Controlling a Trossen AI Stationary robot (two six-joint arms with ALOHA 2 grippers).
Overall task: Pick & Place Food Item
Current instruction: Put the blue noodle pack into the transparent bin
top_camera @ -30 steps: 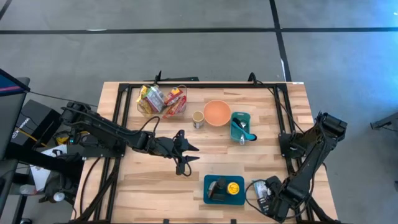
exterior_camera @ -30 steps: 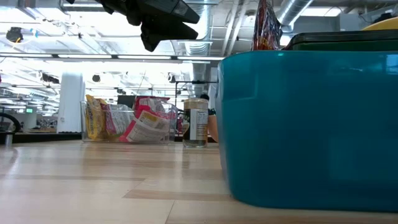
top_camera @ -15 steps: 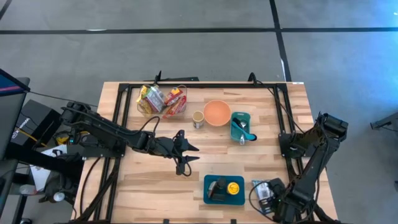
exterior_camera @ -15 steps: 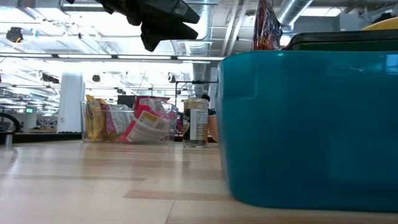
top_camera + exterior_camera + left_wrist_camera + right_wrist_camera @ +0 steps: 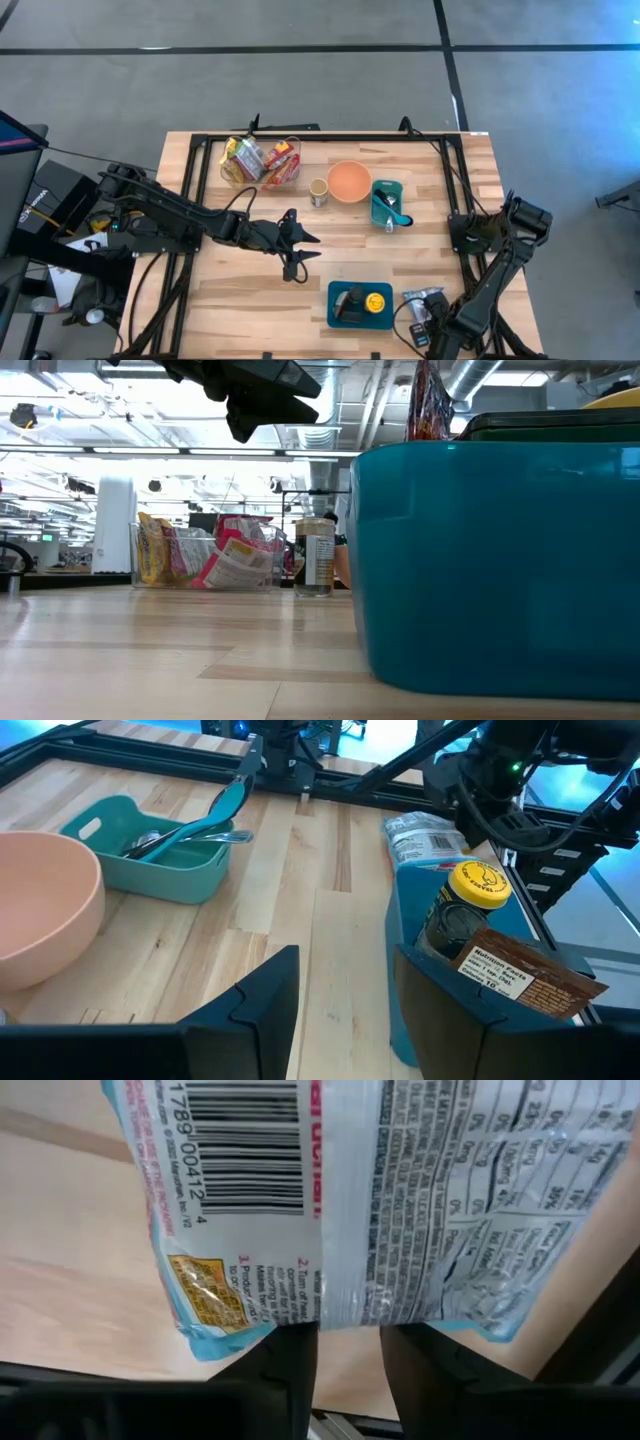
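Right gripper (image 5: 424,312) jaws closing on the noodle packet (image 5: 421,300) beside the teal bin (image 5: 361,304); left gripper (image 5: 300,252) jaws spread

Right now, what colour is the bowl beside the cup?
The bowl is salmon pink, clearest in the high view.

A grey concrete floor (image 5: 300,80) crossed by dark lines surrounds the wooden table (image 5: 240,300), beneath bright ceiling lights (image 5: 90,405).
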